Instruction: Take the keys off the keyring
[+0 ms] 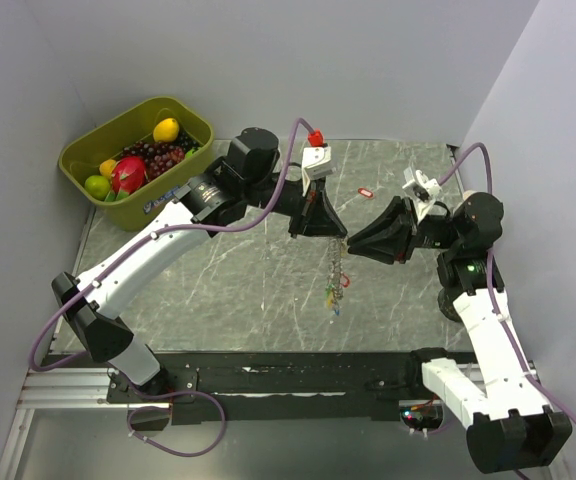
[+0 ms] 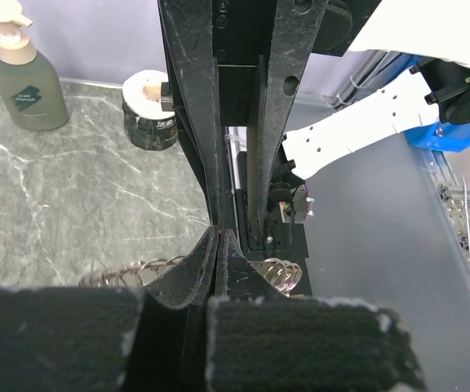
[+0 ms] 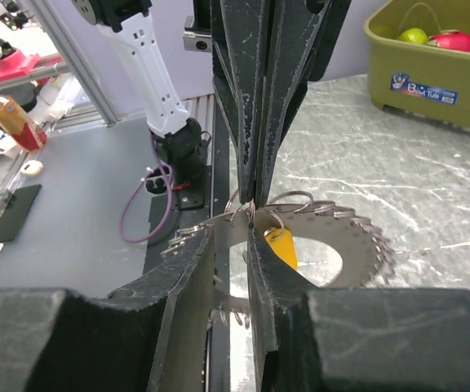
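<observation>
The keyring [image 1: 337, 268] hangs over the table's middle from my left gripper [image 1: 336, 236], which is shut on its top. Small coloured keys [image 1: 332, 297] dangle near its lower end. One red key [image 1: 365, 192] lies apart on the table behind. In the left wrist view my gripper [image 2: 217, 235] is pinched tight, with wire rings [image 2: 280, 273] showing on both sides. My right gripper [image 1: 351, 243] faces it tip to tip. Its jaws [image 3: 231, 238] stand slightly apart, either side of the keyring's grey band [image 3: 341, 219]. A yellow key [image 3: 284, 247] hangs just right of them.
A green bin [image 1: 196, 118] of fruit stands at the back left, also in the right wrist view [image 3: 431, 82]. A soap bottle [image 2: 24, 77] and a small roll [image 2: 149, 110] stand at the table's right side. Aluminium rails run along the near edge [image 1: 268, 375].
</observation>
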You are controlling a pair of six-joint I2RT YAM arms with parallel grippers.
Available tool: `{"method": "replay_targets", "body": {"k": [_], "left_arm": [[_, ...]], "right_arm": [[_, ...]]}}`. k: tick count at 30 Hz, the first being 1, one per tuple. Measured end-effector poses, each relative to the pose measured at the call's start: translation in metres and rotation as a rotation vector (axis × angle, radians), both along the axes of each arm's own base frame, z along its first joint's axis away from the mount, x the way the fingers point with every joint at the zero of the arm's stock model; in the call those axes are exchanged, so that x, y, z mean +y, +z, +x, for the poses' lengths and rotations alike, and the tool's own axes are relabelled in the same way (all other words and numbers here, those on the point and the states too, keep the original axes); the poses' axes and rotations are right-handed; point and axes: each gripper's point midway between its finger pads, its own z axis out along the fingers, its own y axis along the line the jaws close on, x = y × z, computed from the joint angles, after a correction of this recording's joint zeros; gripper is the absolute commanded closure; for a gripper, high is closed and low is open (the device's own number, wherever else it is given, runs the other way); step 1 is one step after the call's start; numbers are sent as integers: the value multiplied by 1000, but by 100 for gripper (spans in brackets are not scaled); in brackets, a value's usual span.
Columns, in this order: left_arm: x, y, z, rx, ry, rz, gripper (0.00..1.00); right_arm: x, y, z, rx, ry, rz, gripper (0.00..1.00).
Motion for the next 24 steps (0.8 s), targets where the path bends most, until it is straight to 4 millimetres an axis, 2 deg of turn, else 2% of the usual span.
{"method": "replay_targets", "body": {"k": [6, 24], "left_arm": [[0, 1, 0, 11, -1, -1, 99], [0, -1, 3, 15, 4, 0, 99]], "right_arm": [[2, 0, -1, -4, 9, 1, 70], [9, -8, 15, 10, -47, 0, 66]]}}
